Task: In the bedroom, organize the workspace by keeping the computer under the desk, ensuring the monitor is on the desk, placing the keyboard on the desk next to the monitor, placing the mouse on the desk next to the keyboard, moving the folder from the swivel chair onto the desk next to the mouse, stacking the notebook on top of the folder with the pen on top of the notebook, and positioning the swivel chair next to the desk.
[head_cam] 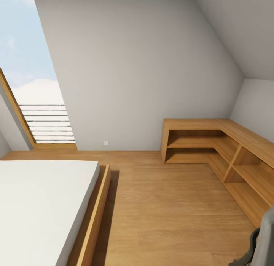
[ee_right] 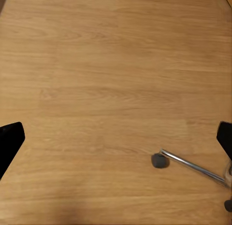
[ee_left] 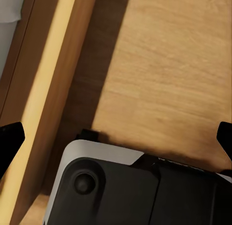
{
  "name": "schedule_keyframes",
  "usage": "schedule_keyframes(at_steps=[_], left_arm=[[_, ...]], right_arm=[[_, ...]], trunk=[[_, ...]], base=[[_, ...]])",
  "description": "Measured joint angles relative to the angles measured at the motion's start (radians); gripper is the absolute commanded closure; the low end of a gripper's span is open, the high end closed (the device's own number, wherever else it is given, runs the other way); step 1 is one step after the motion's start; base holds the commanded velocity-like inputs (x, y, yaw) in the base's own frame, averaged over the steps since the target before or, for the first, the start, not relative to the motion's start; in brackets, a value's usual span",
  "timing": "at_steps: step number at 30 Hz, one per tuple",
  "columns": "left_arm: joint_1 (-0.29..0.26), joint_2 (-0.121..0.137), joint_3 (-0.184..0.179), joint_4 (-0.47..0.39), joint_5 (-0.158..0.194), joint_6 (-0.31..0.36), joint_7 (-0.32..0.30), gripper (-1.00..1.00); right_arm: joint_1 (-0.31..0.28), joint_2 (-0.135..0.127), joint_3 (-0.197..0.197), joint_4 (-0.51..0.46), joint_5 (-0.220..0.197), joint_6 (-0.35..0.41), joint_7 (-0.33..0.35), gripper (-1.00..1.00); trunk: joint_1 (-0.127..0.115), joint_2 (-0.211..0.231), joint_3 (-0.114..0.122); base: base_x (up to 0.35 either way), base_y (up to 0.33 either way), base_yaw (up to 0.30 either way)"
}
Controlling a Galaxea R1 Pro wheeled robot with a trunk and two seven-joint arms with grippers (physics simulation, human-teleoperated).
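Head view: white-mattressed bed in a wooden frame at 8 o'clock, light-wood corner shelving unit at 3 o'clock, slanted window at 10 o'clock. Swivel chair, grey edge only, at 5 o'clock; right wrist view catches one chrome leg and castor on the wood floor. Left claw and right claw both spread wide, empty.

1. Left gripper: two black fingertips at opposite edges, spread wide, nothing between them.
2. Beneath: wood plank floor.
3. Bed's light-wood side rail runs beside the floor; a strip of shadow lies between them.
4. Robot's own base, white and black, close to the rail.
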Motion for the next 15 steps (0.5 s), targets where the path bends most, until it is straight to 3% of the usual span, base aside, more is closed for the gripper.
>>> schedule_keyframes(at_steps=[15], left_arm=[[0.0, 0.0, -0.001, 0.001, -0.001, 0.0, 0.001, -1.0]], right_arm=[[0.0, 0.0, -0.001, 0.0, 0.0, 0.0, -0.003, -1.0]], trunk=[[0.0, 0.0, 0.0]], base=[[0.318, -0.003, 0.0]])
